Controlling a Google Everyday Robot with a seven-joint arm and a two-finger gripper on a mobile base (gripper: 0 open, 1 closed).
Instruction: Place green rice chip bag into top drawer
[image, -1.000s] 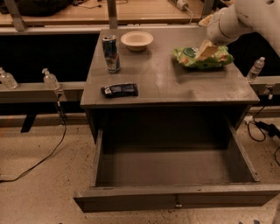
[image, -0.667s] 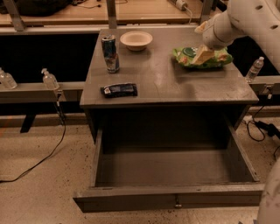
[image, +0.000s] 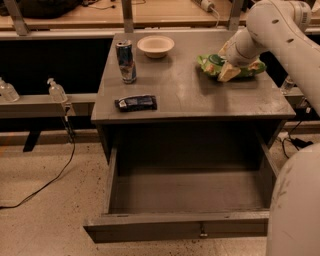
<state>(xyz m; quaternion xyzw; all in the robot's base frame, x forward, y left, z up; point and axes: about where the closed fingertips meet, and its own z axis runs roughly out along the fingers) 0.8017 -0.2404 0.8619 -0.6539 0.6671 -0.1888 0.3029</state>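
Observation:
The green rice chip bag (image: 214, 63) lies on the grey cabinet top (image: 190, 95) at the back right. My gripper (image: 228, 71) is down on the bag's middle, reaching in from the right, and covers part of it. The top drawer (image: 185, 227) is pulled fully out below the top. Its grey inside (image: 187, 192) is bare, and a small metal pull (image: 202, 233) sits at the centre of the front panel.
A white bowl (image: 156, 46) and an upright drink can (image: 125, 61) stand at the back left of the top. A dark-blue flat packet (image: 136, 103) lies near the front edge. Part of my arm shows at the drawer's right. Cables (image: 45, 182) run on the floor at left.
My gripper has shifted a little left and down over the bag, and my arm has swung lower. The bag has stayed in about the same place.

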